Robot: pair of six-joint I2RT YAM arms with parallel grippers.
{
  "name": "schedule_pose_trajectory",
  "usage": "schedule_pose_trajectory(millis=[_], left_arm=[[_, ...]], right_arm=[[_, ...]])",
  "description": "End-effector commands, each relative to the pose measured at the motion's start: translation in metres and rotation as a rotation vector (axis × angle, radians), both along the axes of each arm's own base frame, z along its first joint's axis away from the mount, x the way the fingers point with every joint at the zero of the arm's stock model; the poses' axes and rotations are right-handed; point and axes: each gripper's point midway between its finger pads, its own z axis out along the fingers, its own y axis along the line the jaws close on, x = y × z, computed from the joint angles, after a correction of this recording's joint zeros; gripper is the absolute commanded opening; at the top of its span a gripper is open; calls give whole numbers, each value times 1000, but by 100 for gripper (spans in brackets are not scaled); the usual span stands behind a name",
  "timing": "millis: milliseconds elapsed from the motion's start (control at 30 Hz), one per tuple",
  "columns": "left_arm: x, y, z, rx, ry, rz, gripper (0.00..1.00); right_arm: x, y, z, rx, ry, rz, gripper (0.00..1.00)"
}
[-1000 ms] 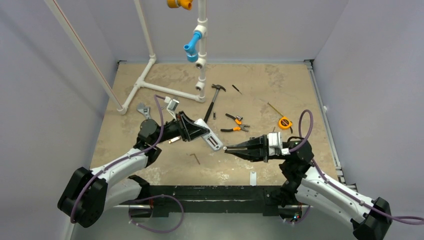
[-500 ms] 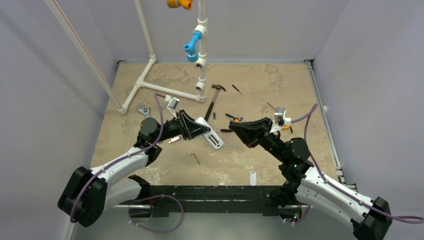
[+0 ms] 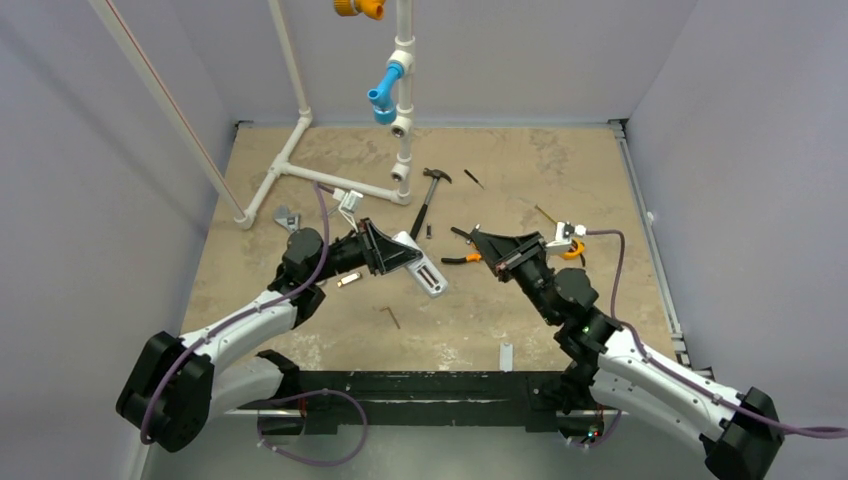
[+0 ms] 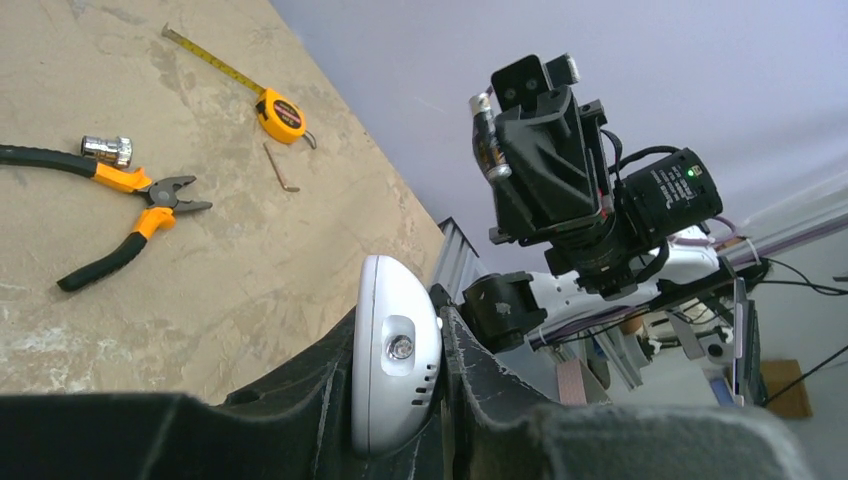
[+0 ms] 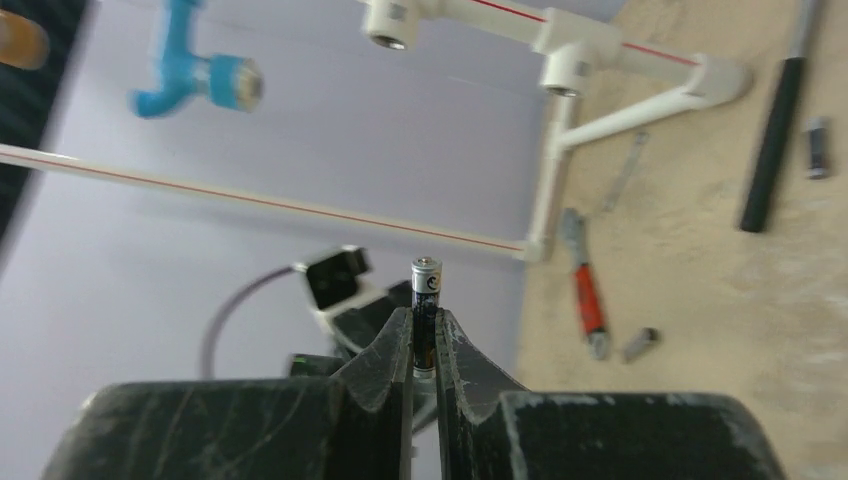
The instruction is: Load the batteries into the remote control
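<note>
The left gripper (image 3: 385, 250) is clamped on one end of the remote control (image 3: 428, 277), whose free end slants toward the near right. A dark slot on its upper face looks like the open battery bay. Just beyond it, a small dark cylinder (image 3: 429, 231) lying beside the hammer (image 3: 428, 195) handle is probably the second battery. Further right, the right gripper (image 5: 424, 338) is nearly closed on a battery (image 5: 425, 295). It grips low, so the capped end stands proud of the fingertips, and the battery is held in the air, apart from the remote. To seat it well, I would turn the battery parallel with the bay, check polarity, and lead with the end that meets the spring. Then press down gently while the left arm holds steady — releasing only once the battery lies flat
</note>
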Motion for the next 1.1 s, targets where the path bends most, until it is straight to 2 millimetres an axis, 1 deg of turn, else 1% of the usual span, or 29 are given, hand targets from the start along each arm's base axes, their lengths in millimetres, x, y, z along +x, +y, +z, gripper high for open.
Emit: schedule_pose_trajectory(millis=[0,67,100,133,200,333,467,600,733,900,1067], left_arm=[[11,-4,8,13,22,37,0],[15,-5,-2,30,65,55,0],[17,-6,-8,36,92,62,0],[19,-7,-11,36,118,68,0],[22,-10,-19,37,165,69,0],[29,-15,-33,53,261,88,0],[34,-17,-44,66,338,121,0],[36,-18,-48,74,375,134,0],[36,-21,-51,75,413,133,0],[36,-22,-54,79,432,136,0],[34,-22,-52,80,432,130,0]], right_arm=[[6,13,1,-325,-74,23,0],[10,26,-16,-616,-134,101,0],[10,32,-25,-714,-177,140,0],[10,35,-32,-771,-214,161,0],[9,39,-43,-838,-290,176,0],[6,46,-61,-953,-383,216,0],[-3,54,-72,-1082,-452,298,0],[-18,66,-73,-1114,-568,349,0],[-30,75,-75,-1103,-624,375,0],[-35,82,-83,-1108,-642,409,0],[-33,83,-92,-1158,-655,411,0]])
